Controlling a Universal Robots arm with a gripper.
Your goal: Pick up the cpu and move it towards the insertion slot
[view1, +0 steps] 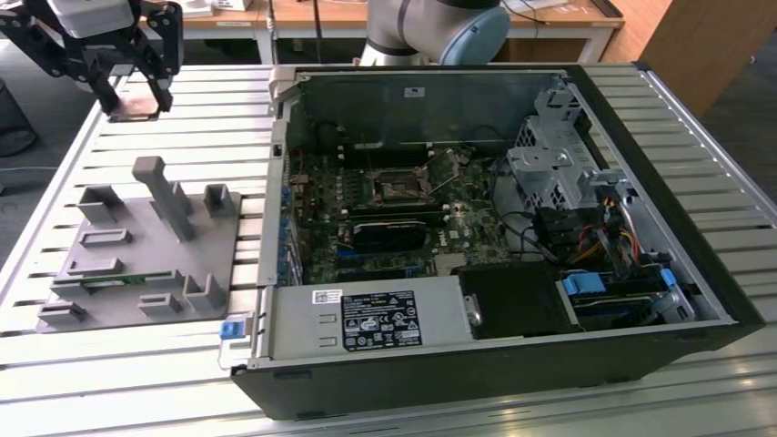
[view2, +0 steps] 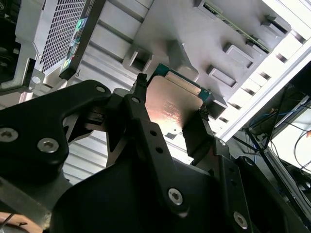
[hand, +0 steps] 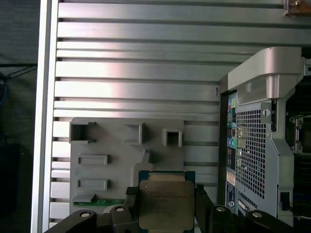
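exterior view, upper left of the frame: the pincer (view1: 131, 95) is clamped on the cpu (view1: 134, 107) above the worktop (view1: 122, 364); in the first wrist view faint print, too small to read, crosses its square metal top.

This looks like a robotics lab or test workshop: a slatted aluminium bench (view1: 134, 373) carries an opened desktop computer case (view1: 413, 378) and a gray parts tray (view1: 116, 259), with a robot arm's base (view1: 438, 27) rising just behind it. Wooden desks (view1: 322, 13) stand further back across the room.
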